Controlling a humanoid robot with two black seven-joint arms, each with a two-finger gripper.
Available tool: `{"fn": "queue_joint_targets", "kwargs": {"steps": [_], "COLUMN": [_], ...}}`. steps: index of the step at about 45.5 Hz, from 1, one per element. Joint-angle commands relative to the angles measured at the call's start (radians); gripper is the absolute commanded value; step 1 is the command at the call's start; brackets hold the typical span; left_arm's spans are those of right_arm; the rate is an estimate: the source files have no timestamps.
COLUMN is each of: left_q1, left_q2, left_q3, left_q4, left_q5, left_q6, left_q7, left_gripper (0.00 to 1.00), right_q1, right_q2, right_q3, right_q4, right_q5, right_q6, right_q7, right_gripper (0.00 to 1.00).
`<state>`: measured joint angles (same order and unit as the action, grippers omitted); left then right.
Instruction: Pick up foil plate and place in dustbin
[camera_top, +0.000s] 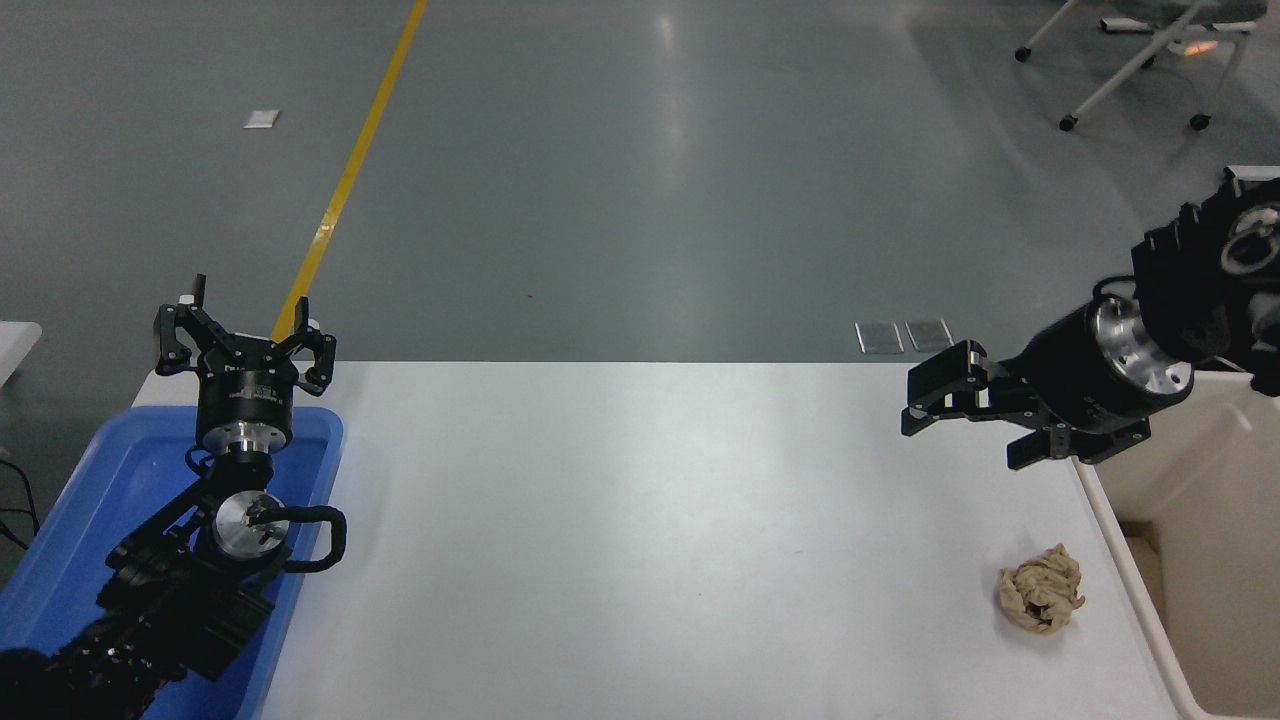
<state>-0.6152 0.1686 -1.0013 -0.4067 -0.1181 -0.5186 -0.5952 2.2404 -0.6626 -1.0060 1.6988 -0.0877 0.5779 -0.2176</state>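
Note:
The foil plate is out of view; nothing silver lies on the white table. The beige dustbin stands at the table's right edge, only partly in frame. My right gripper is open and empty. It hangs over the table's far right part, just left of the dustbin's rim, pointing mostly down. My left gripper is open and empty, parked above the blue tray at the lower left.
A crumpled tan paper ball lies near the table's right edge, close to the dustbin and below my right gripper. A chair stands on the grey floor at the far right.

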Motion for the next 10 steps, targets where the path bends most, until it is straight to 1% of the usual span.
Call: {"fn": "queue_joint_targets", "kwargs": {"steps": [1,6,7,10], "left_q1": [0.0,0.0,0.0,0.0], "left_q2": [0.0,0.0,0.0,0.0], "left_q3": [0.0,0.0,0.0,0.0], "left_q4": [0.0,0.0,0.0,0.0], "left_q5": [0.0,0.0,0.0,0.0], "left_q6": [0.0,0.0,0.002,0.0], "left_q7": [0.0,0.0,0.0,0.0], "left_gripper": [0.99,0.99,0.99,0.99], "right_q1": [0.065,0.065,0.065,0.067], "right_q2": [-0.006,0.0,0.0,0.001], "right_q3": [-0.02,-0.026,-0.028,-0.026], "right_q4": [0.03,0.032,0.03,0.03], "right_q5": [0.005,-0.007,-0.007,0.002], "right_q6": [0.053,0.048,0.048,0.048], "right_q7": [-0.029,-0.1,-0.109,-0.117], "right_gripper": [1.0,1.0,1.0,1.0]}}
